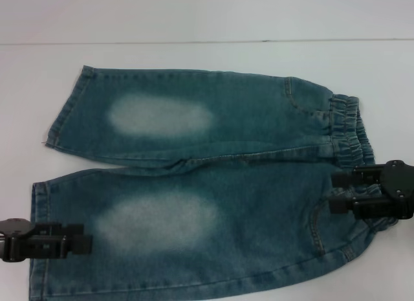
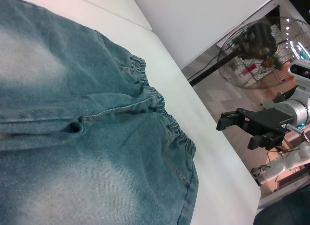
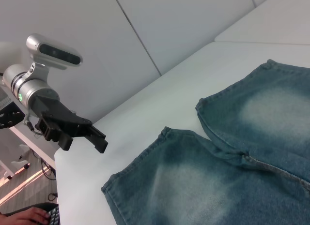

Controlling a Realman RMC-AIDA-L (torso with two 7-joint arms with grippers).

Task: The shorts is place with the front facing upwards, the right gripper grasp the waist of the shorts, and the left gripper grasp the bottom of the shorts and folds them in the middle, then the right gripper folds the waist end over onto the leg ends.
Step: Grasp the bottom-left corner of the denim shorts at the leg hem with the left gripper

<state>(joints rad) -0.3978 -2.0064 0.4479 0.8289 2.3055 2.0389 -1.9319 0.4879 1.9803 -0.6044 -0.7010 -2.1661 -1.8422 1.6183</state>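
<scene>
Shorts (image 1: 207, 184) lie flat and unfolded on the table (image 1: 194, 55), right claw (image 1: 339, 191) spread at the waistband (image 1: 352, 129), left claw (image 1: 87, 239) spread over the near hem (image 1: 39, 243); both folds remain.

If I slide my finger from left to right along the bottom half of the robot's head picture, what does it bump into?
The left gripper → the near leg's hem → the pale faded patch → the right gripper at the waistband.
</scene>
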